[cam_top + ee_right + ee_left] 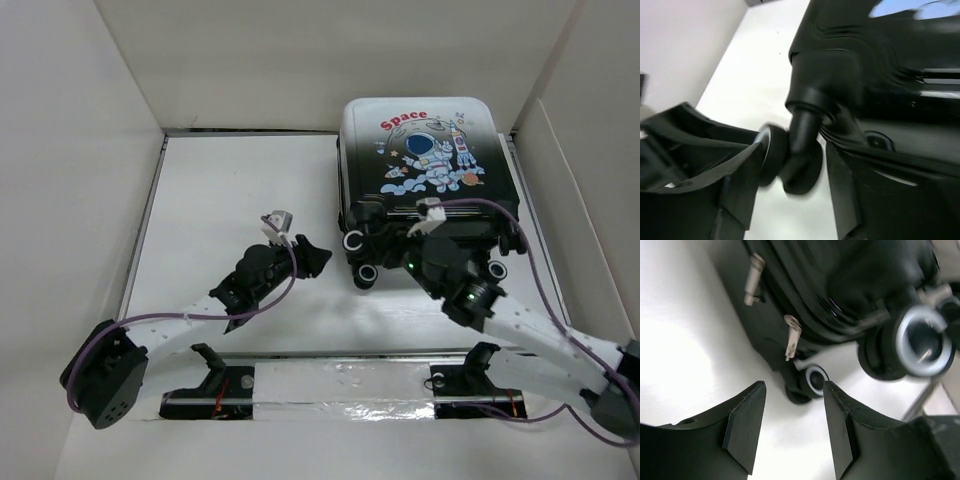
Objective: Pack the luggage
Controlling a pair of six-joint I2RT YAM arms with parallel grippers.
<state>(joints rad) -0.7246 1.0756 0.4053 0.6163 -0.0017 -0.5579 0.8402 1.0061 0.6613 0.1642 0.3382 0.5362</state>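
The luggage [420,140] lies flat and closed at the back right of the table, astronaut print up, its black wheels towards me. My right gripper [405,245] is at that wheeled end. In the right wrist view the right gripper [792,172] is open with a double wheel [802,165] between its fingers; the left finger touches it and a thin gap shows on the other side. My left gripper [315,255] hovers left of the luggage [840,280], open and empty [792,432], pointing at a small wheel [815,380]. Two zipper pulls [792,337] hang from the side.
White walls enclose the white table [230,190] on three sides. A strip of silver tape [340,385] runs along the near edge between the two arm bases. A larger wheel [925,340] sits close to the left wrist camera, at its right.
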